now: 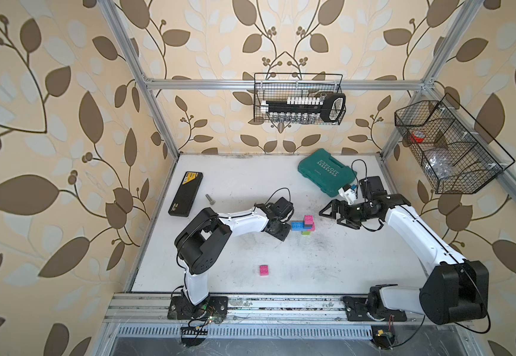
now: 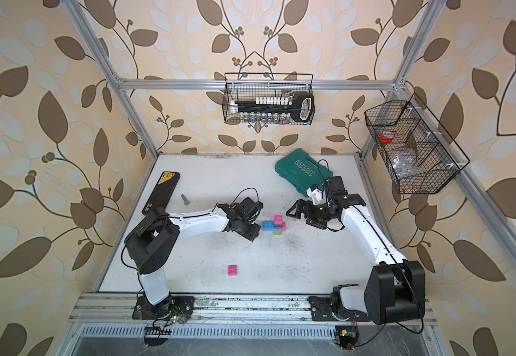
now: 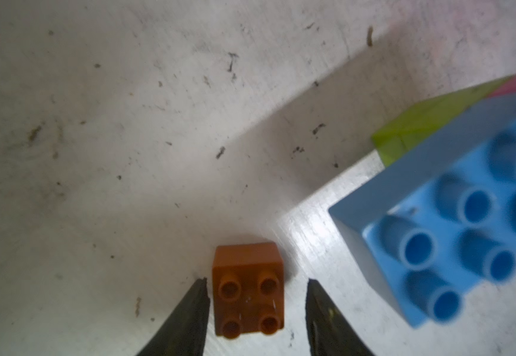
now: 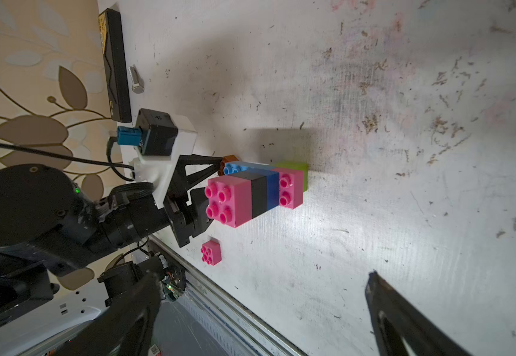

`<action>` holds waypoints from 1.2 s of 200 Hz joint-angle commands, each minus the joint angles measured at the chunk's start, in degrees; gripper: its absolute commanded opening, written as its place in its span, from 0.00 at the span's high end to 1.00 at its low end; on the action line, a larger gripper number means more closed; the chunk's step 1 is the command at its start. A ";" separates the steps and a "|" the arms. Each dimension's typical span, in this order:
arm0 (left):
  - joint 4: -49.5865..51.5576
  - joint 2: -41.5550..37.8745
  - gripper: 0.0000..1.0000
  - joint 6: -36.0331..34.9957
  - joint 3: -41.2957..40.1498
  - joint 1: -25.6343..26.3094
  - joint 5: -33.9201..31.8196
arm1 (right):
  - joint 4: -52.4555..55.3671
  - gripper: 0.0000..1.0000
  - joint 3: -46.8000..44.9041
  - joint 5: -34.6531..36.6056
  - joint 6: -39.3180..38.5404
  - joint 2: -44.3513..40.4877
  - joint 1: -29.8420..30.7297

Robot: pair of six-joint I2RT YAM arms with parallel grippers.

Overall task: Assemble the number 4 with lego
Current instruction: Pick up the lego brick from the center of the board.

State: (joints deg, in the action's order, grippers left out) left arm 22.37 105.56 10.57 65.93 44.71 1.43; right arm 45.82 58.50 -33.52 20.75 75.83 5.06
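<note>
L end effector (image 3: pixel 256 280) astride orange brick (image 3: pixel 247 271) | blue brick (image 3: pixel 454 228) just beside

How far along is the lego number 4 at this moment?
Done: a joined block of pink, black, blue and lime green bricks stands on the table. In hand: the left tool straddles the orange brick, which sits beside that block, not yet gripped. The right tool is open and empty. Left: the orange brick and the loose pink brick remain to be joined on.
</note>
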 commanded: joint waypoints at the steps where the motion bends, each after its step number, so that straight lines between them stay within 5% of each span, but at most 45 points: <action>1: -0.75 0.09 0.53 -0.53 0.69 0.58 -1.92 | -0.03 0.01 0.87 -1.28 -1.07 0.65 -0.40; 155: 1.95 0.40 0.76 0.13 0.71 1.18 -3.79 | -0.03 0.01 0.65 -1.38 -0.98 1.11 -0.50; 240: 7.34 -3.29 0.87 8.54 1.54 1.18 -6.41 | -0.36 0.01 0.72 -1.38 -0.36 2.61 -0.49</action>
State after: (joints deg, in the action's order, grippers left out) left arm 24.25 105.43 15.14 66.24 45.45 -2.48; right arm 45.58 58.50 -34.15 20.49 77.69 4.73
